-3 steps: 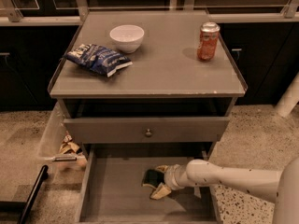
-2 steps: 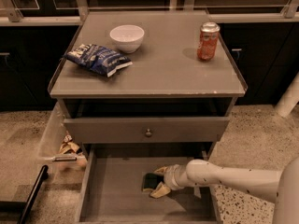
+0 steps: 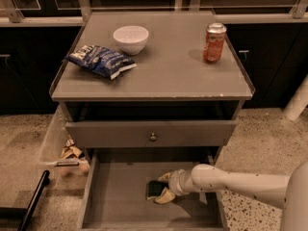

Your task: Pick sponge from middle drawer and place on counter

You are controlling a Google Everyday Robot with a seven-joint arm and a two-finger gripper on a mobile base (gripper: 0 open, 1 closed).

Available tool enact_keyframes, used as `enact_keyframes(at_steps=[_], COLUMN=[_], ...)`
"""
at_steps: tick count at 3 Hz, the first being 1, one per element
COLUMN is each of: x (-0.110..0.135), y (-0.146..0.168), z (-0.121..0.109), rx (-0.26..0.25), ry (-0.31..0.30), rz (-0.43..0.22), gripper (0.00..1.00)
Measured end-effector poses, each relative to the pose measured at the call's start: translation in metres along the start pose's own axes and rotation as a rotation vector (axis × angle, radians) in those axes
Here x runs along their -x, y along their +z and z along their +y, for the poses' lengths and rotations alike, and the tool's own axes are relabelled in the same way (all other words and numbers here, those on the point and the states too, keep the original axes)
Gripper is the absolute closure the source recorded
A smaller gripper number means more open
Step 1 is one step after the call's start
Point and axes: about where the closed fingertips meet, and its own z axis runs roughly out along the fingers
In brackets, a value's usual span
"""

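Bare surface (image 3: 173, 66) runs left of the can (image 3: 214, 42) until bowl (image 3: 130, 38) and snack bag (image 3: 100, 60); the claw (image 3: 161, 188) sits below the can, inside the middle drawer (image 3: 115, 201).

The counter (image 3: 168, 76) carries three things: one white bowl (image 3: 130, 38) toward its back edge, one blue snack bag (image 3: 100, 60) by its left edge and one orange can (image 3: 214, 43) near its back right corner. Below its front edge, one middle drawer (image 3: 115, 201) holds one sponge (image 3: 153, 190), with the one pincer (image 3: 162, 189) at it.

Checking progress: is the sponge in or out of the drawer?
In: the sponge lies on the drawer floor, with the gripper right at it.
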Motion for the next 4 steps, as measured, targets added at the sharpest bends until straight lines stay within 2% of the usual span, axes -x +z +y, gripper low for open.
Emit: enact_keyframes(at_steps=[1, 2, 4], x=[0.001, 0.009, 0.034], y=[0.001, 0.001, -0.011], z=[0.002, 0.010, 0.030], rx=[0.004, 0.032, 0.118], ry=[-0.002, 0.000, 0.007], rz=[-0.002, -0.048, -0.182], gripper=[1.00, 1.00, 1.00])
